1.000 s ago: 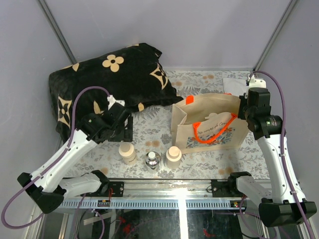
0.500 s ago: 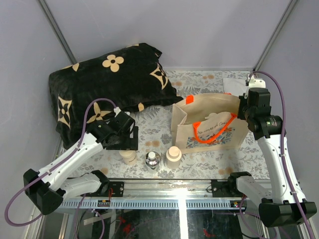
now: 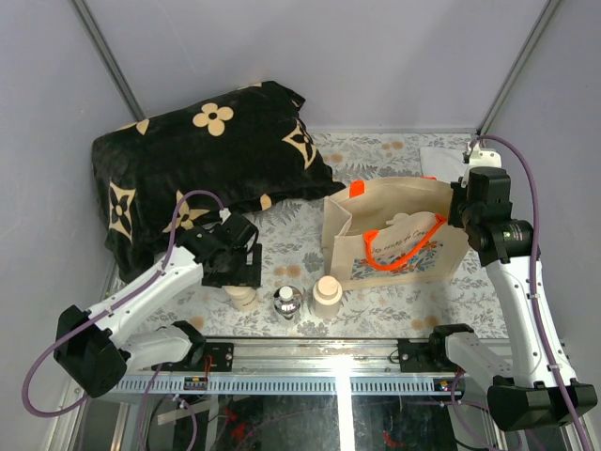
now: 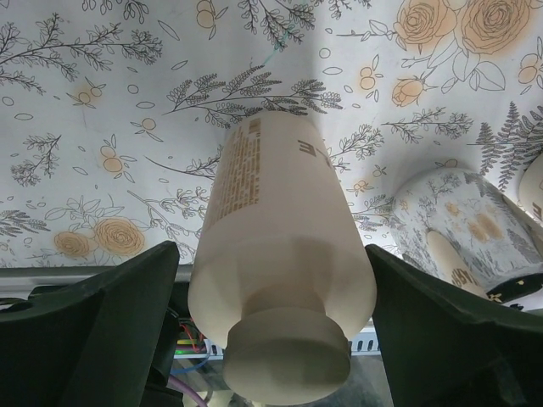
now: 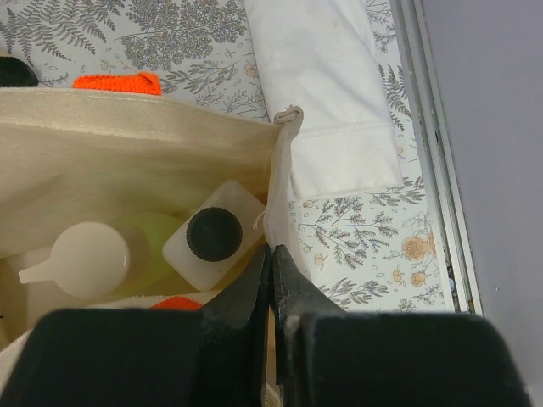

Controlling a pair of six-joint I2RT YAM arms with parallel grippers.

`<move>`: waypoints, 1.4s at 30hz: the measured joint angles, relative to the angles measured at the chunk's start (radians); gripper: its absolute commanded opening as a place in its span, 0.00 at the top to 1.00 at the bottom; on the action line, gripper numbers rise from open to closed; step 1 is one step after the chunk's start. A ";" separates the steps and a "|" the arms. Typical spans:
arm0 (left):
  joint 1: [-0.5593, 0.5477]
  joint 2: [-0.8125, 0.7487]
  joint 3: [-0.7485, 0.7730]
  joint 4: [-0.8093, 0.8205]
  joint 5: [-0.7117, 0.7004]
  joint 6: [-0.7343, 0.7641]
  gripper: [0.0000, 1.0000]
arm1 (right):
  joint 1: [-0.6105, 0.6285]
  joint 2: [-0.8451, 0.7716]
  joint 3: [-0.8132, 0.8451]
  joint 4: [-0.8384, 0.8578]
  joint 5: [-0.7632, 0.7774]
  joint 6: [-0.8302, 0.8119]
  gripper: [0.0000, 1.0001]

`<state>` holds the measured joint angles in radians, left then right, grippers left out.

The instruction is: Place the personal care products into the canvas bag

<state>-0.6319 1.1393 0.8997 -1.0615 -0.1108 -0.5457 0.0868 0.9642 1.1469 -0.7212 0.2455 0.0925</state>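
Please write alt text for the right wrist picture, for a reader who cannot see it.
The right gripper pinches the rim of the canvas bag, seen from above. Inside are a white bottle with a dark cap and a pale green bottle; a white cloth lies beyond.

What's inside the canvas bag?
Inside the canvas bag: a white bottle with a dark cap and a pale green bottle. The right claw hides the bag's near part.

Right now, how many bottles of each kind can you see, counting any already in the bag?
cream squat bottles: 2
small silver round bottle: 1
white rectangular bottle, inside the canvas bag: 1
pale green bottle, inside the bag: 1
Total: 5
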 measured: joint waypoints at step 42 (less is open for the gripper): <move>0.005 0.069 0.366 -0.080 0.014 0.055 1.00 | 0.000 -0.018 -0.020 0.008 0.008 -0.006 1.00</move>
<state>-0.6266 1.2087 1.2659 -1.1412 -0.0963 -0.4908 0.0868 0.9459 1.1271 -0.7128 0.2531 0.0864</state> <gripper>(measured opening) 0.669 0.017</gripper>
